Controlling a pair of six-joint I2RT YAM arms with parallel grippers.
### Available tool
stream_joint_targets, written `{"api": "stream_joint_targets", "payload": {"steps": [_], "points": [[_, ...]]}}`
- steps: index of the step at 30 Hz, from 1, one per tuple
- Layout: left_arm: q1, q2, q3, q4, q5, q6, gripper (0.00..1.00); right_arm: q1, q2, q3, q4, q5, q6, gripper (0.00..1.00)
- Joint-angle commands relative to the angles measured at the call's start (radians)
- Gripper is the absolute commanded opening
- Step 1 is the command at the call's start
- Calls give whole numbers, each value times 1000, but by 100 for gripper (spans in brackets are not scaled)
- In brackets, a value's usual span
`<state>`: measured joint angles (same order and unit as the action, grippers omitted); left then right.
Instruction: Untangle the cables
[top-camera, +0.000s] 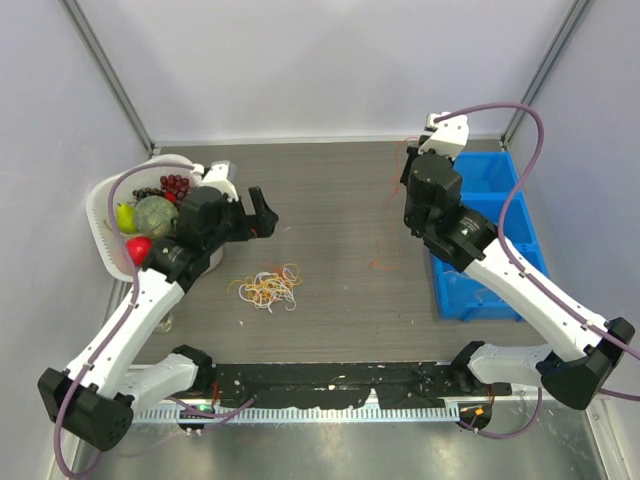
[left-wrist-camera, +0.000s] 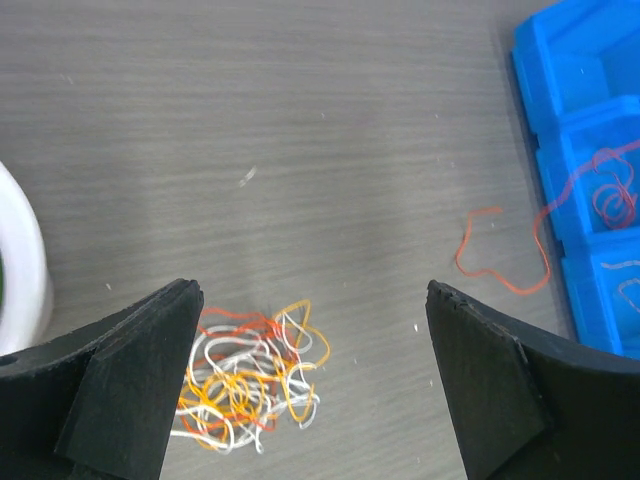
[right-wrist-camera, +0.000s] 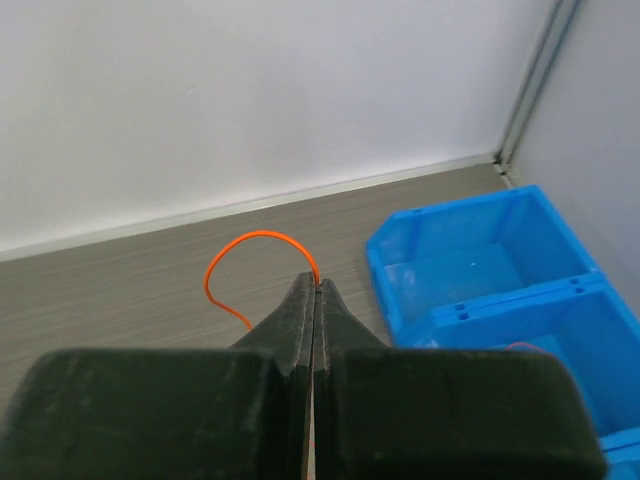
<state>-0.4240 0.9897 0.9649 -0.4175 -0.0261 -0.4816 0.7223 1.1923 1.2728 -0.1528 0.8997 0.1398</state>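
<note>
Nearby cables (top-camera: 268, 288), blue bin (top-camera: 492, 183), fruit basket (top-camera: 103, 240).

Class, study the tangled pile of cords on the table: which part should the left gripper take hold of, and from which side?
Grip the yellow loop jutting from the pile toward the blue bin, coming from above with the left gripper open. It lies flat, clear of the dense white-orange knot, so one strand could probably be pinched alone.

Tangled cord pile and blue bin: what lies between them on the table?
One orange cord, nearer the bin; the left wrist view shows it best.
</note>
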Motion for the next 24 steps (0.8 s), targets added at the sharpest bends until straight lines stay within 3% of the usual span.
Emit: {"api": "stream_joint_targets", "payload": {"steps": [1,3,7,11,16,22,24], "points": [[4,110,200,-74,-77,55,100,-9,42,164,4,232,-132,1],[4,188,308,-148,-71,66,100,-24,67,210,-4,312,-187,1],[4,300,428,-247,-61,93,100,-137,113,296,-8,260,-206,1],[4,346,423,-236,-55,101,100,-196,188,382,-17,222,-224,1],[11,386,397,-192,-106,104,100,-236,208,344,4,173,-230,1],[71,464,417,-165,-161,127,100,-299,262,359,24,117,-193,1],[105,486,440,-165,-152,112,100,-300,289,403,13,164,-215,1]]}}
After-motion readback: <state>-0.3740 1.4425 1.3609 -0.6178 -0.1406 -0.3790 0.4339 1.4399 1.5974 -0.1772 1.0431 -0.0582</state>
